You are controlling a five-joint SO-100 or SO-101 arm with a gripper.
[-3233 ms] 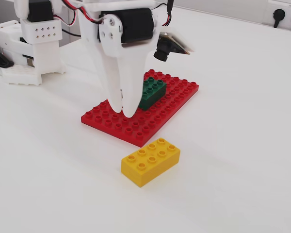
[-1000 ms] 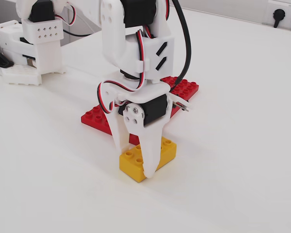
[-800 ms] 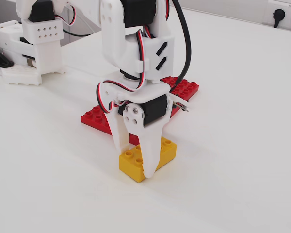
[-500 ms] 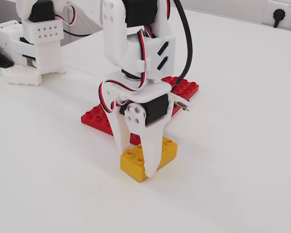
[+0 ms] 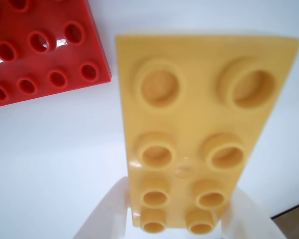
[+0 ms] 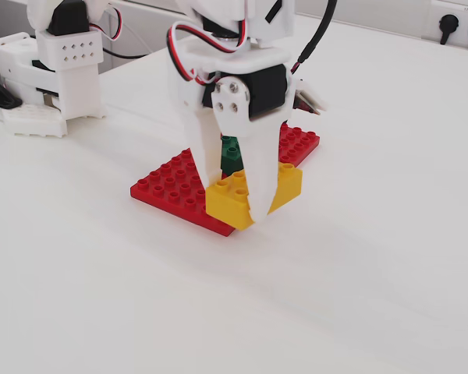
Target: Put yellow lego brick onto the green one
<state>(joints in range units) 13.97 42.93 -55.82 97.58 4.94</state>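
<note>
In my fixed view the gripper clamped the yellow lego brick at mid-frame, lifted over the red baseplate, the green one peeking behind. My wrist view hid the green, showing the yellow's studs and the baseplate upper left.

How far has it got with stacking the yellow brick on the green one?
Picking up looks done: the gripper holds the yellow brick clear of the table. In hand: carrying it. Left: setting it on the green brick, which sits bare on the red baseplate.
</note>
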